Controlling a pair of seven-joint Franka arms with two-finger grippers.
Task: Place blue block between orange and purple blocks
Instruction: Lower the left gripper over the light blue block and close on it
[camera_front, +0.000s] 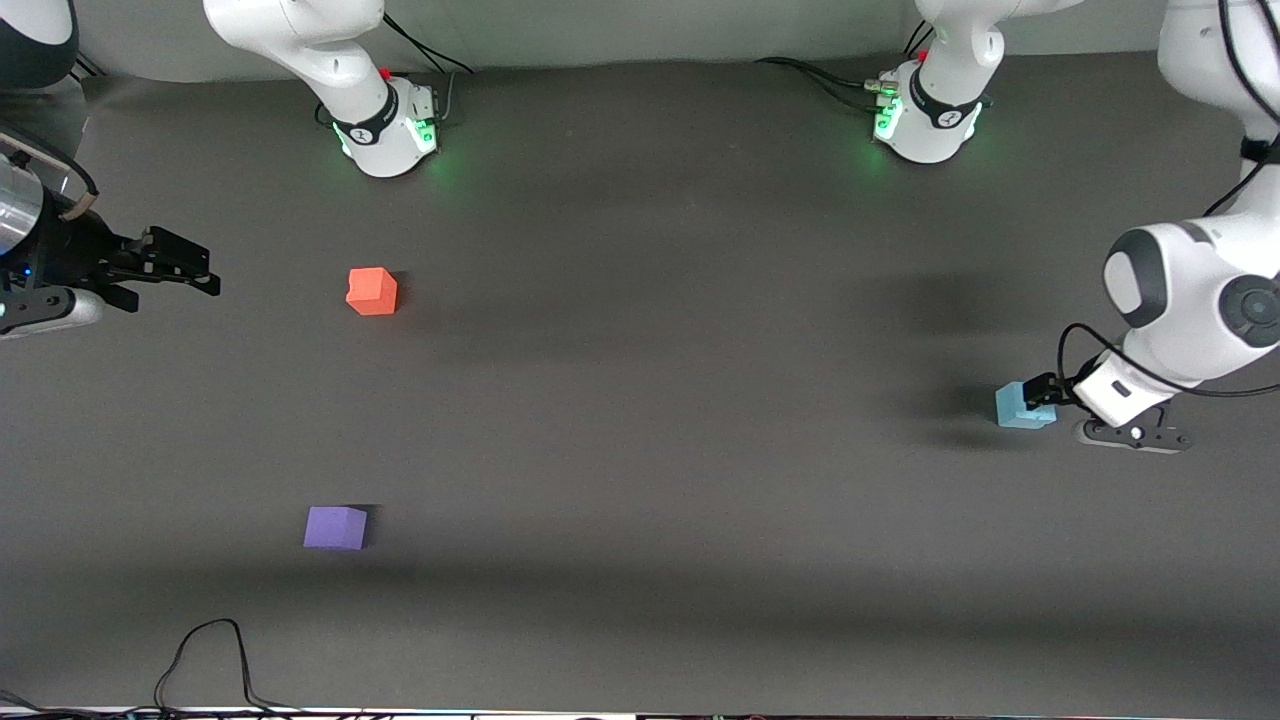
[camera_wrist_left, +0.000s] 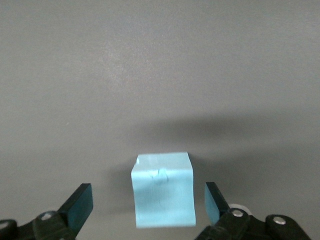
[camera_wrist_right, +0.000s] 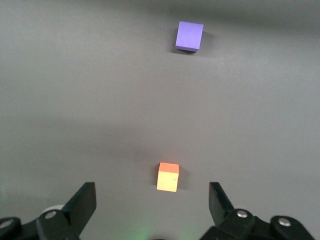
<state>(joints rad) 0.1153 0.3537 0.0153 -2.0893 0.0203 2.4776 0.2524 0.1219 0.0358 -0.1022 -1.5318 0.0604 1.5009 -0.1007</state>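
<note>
**Left gripper comes down to the blue block, grasp not yet made**

The blue block (camera_front: 1022, 406) sits on the table (camera_front: 640, 400) at the left arm's end, well apart from the other two cubes. The left gripper (camera_wrist_left: 149, 202) is still above it, coming down, fingers spread; in the left wrist view there is a visible gap between each pad and the block's faces, so nothing is clamped yet. The block looks slightly turned relative to the fingers.

The orange block (camera_front: 372, 291) and the purple block (camera_front: 335, 527) lie toward the right arm's end, the purple one nearer the front camera, with bare table between them. That gap is the target. The right gripper (camera_front: 165, 265) hangs over the table's edge at its own end, beside the orange block, fingers apart and holding nothing; that arm waits.

Risks, as I judge them: if the fingers close on the skewed block, one pad may meet an edge first and twist or push it out of the grip. A shallow hold could let it drop during the long carry across the table. On arrival, a low approach could nudge the orange or purple cube and spoil the spacing.

No containers are in view; all three cubes rest directly on the tabletop
</note>
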